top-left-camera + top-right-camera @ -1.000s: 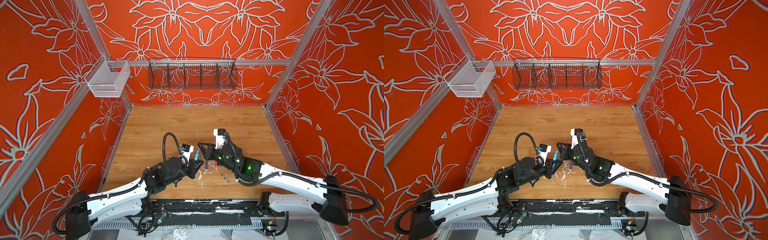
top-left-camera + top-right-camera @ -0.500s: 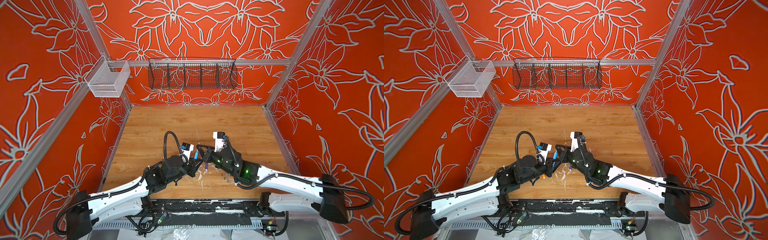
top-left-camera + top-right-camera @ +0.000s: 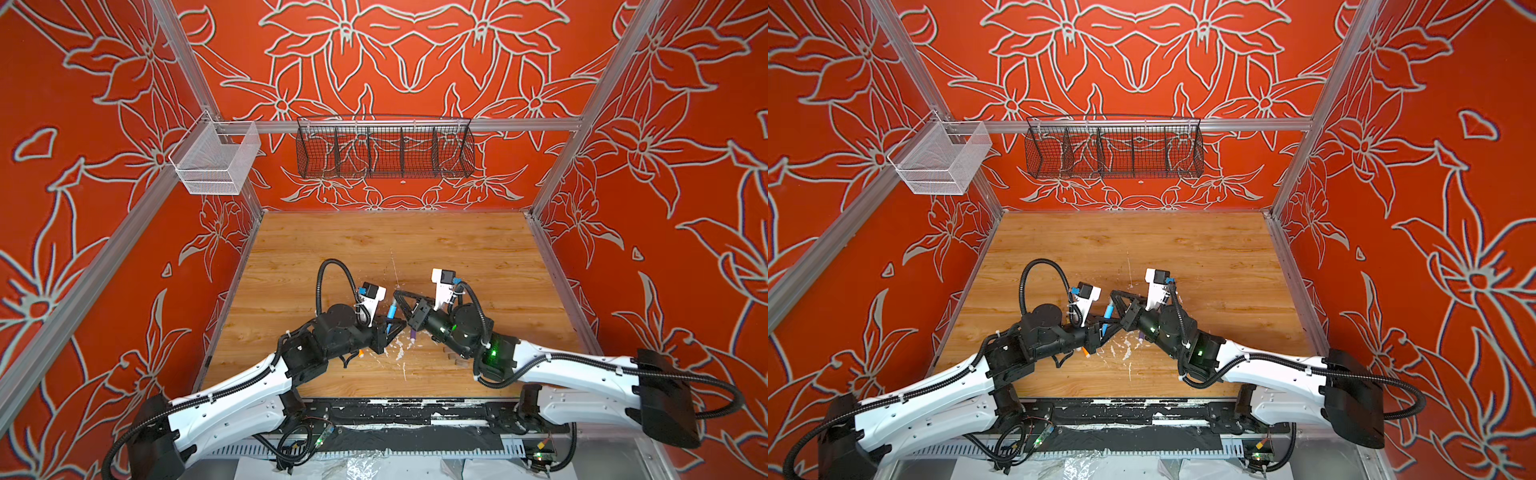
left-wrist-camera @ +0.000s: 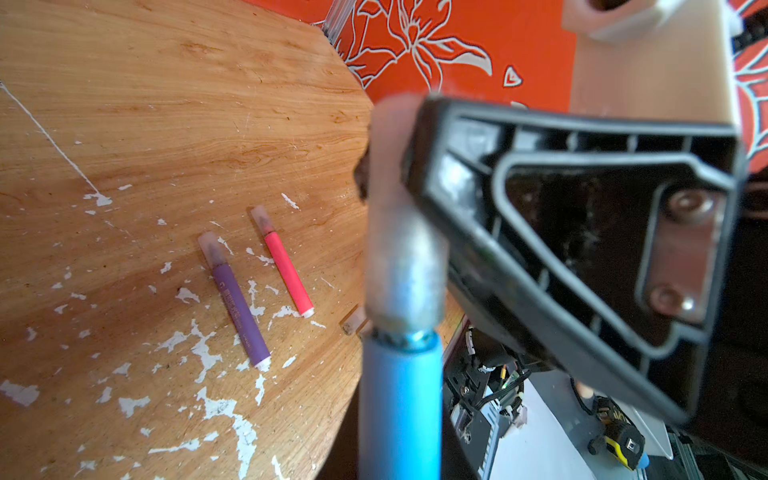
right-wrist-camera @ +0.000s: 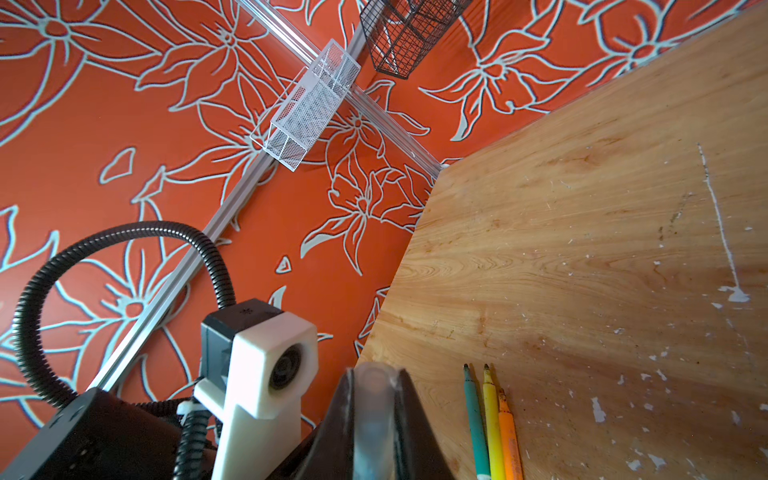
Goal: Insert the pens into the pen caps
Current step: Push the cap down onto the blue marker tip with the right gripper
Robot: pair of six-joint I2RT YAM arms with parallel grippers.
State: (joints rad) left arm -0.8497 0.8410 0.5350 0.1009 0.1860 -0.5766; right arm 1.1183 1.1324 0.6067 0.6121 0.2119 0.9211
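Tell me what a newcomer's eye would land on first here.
First come the orange-red floral walls that surround the wooden table. Then, at the table's near middle, the left end effector grips a blue pen while the right end effector holds a translucent cap over its tip. Nearby, a capped purple pen and pink pen lie on the white-flecked wood.

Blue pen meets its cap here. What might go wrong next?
1. The cap looks not quite seated on the blue pen; if the right end effector releases early, it may drop.
2. Off-axis pushing could tilt the pen in the left end effector.
3. A low retreat might scatter the capped purple pen and pink pen below.
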